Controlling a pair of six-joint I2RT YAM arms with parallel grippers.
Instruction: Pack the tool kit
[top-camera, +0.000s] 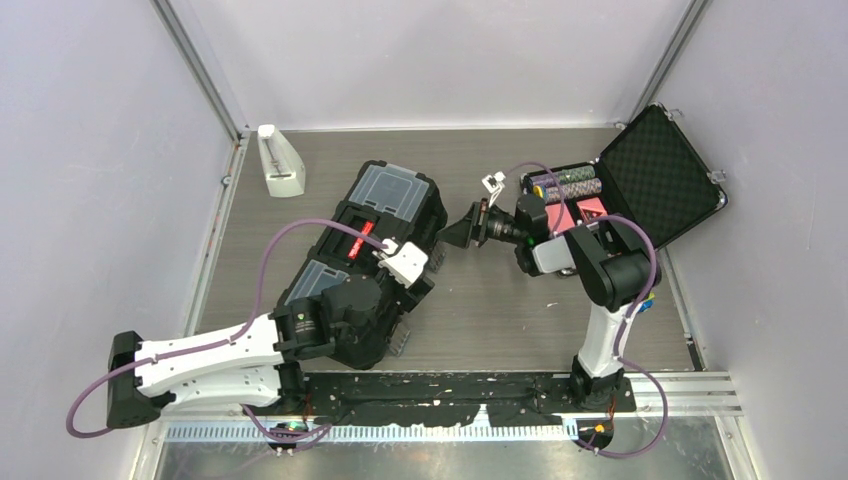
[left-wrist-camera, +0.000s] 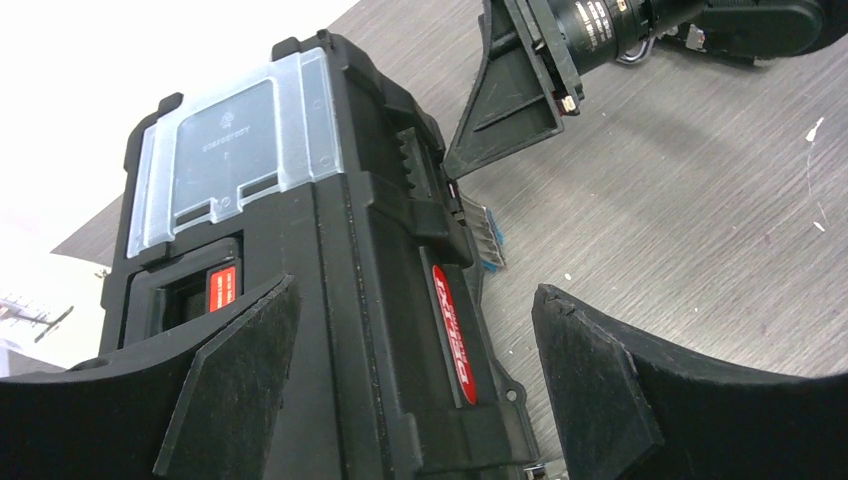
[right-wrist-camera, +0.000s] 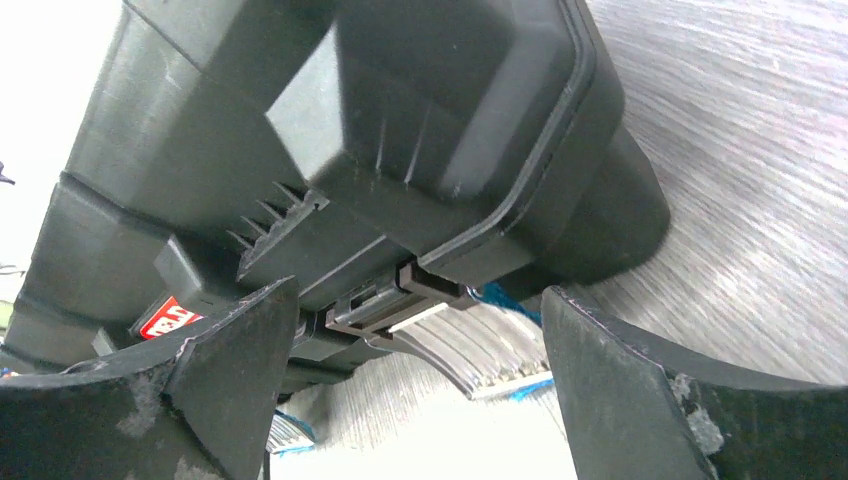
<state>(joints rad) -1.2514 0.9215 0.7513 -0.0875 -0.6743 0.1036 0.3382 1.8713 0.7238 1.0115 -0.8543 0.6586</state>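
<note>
Black toolbox (left-wrist-camera: 370, 300) lies diagonal, centre-left on table (top-camera: 500, 310), lid down. My left gripper (left-wrist-camera: 415, 390) spread, empty, over its near end. Right gripper (top-camera: 452, 235) wide apart, holding nothing, beside blue latch (left-wrist-camera: 488, 240). Risk: finger shoves box instead of catching latch, so box skids. Bare room right of box; foam case (top-camera: 640, 175) close behind right arm.

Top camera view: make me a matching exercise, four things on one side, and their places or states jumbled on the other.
Things
1. toolbox
2. small case
3. white object
4. right end effector

Places or states
A. back left corner of the table
B. open, empty, at the toolbox's side
C. mid-table, lying diagonally
D. back right, lid up

Pairs: 1-C, 2-D, 3-A, 4-B
</note>
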